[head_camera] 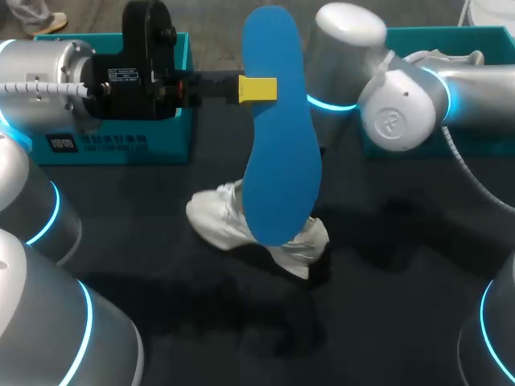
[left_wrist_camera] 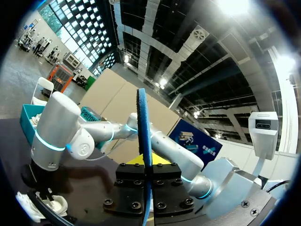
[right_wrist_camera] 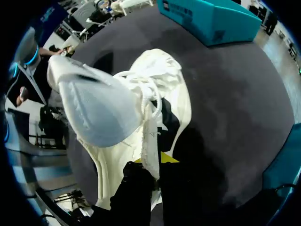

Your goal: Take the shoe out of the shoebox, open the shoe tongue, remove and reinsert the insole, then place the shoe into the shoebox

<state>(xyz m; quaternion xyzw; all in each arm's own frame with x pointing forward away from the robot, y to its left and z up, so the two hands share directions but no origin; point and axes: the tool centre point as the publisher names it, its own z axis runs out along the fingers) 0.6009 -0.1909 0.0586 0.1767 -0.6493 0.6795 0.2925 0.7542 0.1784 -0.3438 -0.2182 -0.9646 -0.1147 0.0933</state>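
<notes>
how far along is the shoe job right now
Done: the white shoe sits on the table, outside the teal shoebox, and the blue insole is out of it. In hand: the left gripper is shut on the insole, held up above the shoe, while the right gripper pinches the edge of the shoe's opening. Left: slide the insole back in, then put the shoe in the box.

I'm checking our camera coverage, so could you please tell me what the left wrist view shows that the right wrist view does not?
Only the left wrist view shows the blue insole, edge-on, clamped in the left gripper. Only the right wrist view shows the right gripper shut on the white shoe's side, its opening close up. Both share the dark table, a teal shoebox and the shoe, though the left wrist view catches just a small white patch of it.
</notes>
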